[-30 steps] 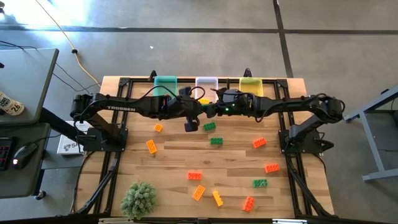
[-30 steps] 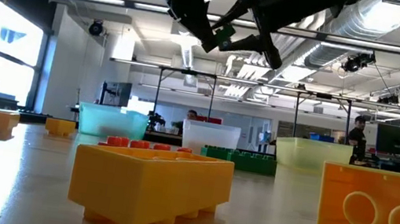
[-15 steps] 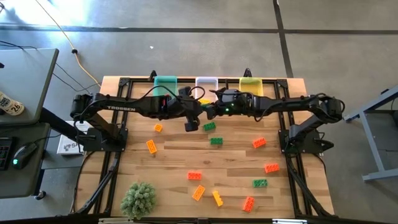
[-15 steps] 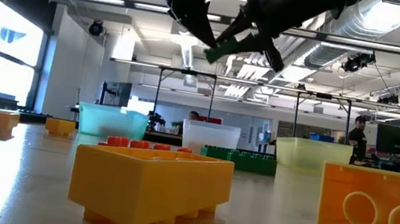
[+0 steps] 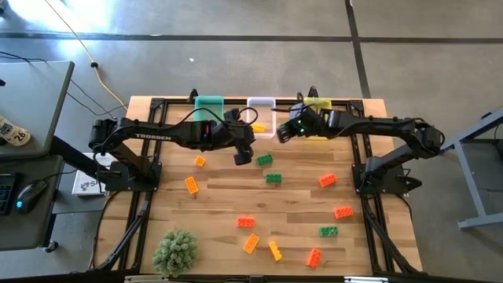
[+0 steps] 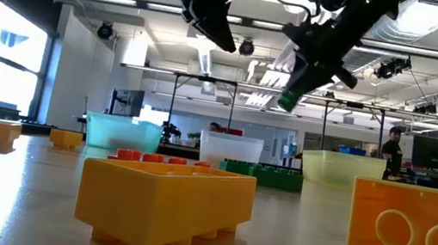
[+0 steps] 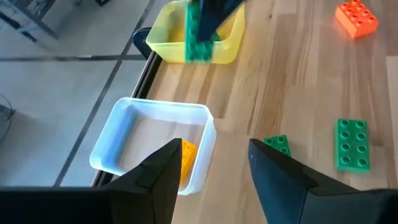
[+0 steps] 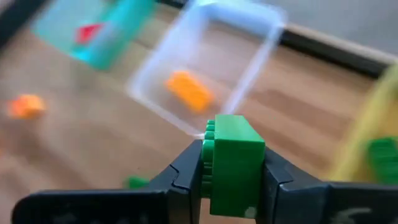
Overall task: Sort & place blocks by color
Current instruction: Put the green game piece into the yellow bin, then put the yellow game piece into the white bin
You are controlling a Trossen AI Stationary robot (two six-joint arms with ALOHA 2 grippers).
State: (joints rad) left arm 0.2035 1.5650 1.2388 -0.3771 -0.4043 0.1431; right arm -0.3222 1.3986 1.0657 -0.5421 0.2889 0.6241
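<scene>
Studded green plastic block (image 8: 231, 163) clamped in right gripper (image 8: 231, 171) jaws; left gripper (image 7: 211, 168) jaws apart

Robotics lab or workshop. Beyond the wooden counter (image 6: 289, 237), a large open hall with exposed silver ducting (image 6: 426, 19), strip lighting, metal frames and monitors (image 6: 434, 153). Polished concrete floor (image 5: 236, 47) with a trailing cable (image 5: 82, 43). Beside the counter, a desk (image 5: 27, 118) carrying a computer mouse (image 5: 26, 198).
</scene>
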